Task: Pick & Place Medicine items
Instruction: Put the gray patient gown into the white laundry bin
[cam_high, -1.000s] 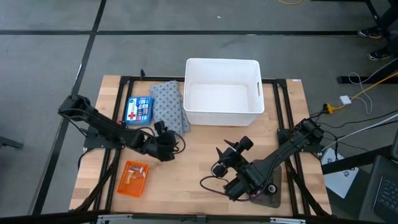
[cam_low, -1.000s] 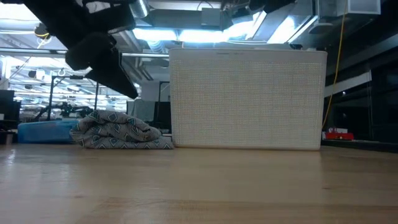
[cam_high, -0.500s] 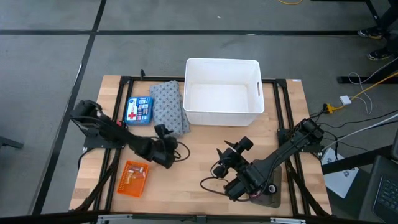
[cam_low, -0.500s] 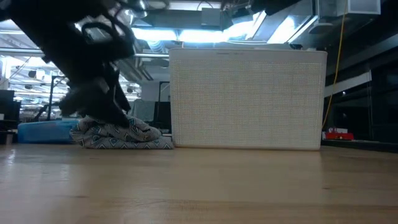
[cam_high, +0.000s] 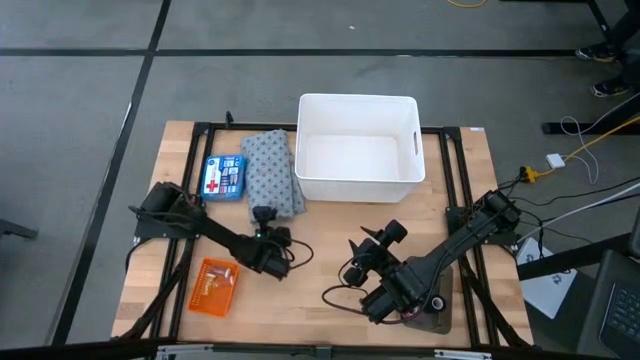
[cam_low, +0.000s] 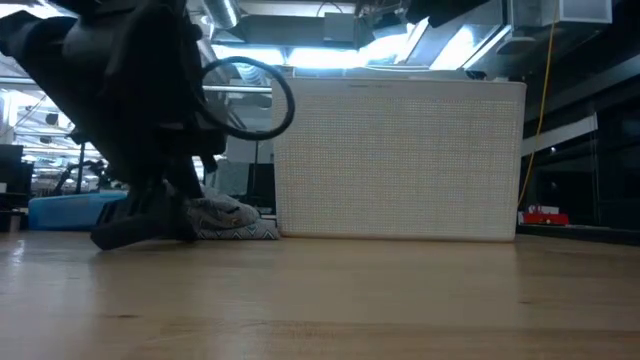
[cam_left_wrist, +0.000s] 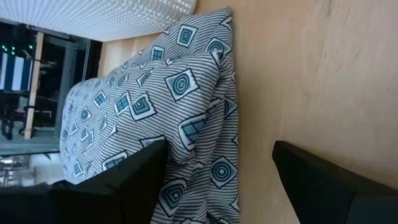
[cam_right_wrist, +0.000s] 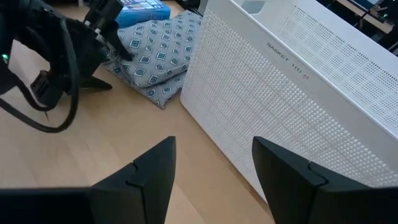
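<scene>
Left hand (cam_high: 263, 218) open, empty, at cloth (cam_high: 270, 175) edge, centre-left. Risk: snagging cloth, missing blue box (cam_high: 222, 177). Right hand (cam_right_wrist: 214, 168) open, empty, idle lower right.

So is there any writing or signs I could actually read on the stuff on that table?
"BASKET 110" or similar, embossed on the white basket's side wall in the right wrist view; the last characters are unclear.
A red cross sign on the flat blue box; its other print is too small to read.
The orange tray has marks too small to read.
The grey patterned cloth has only shapes, no words.
</scene>
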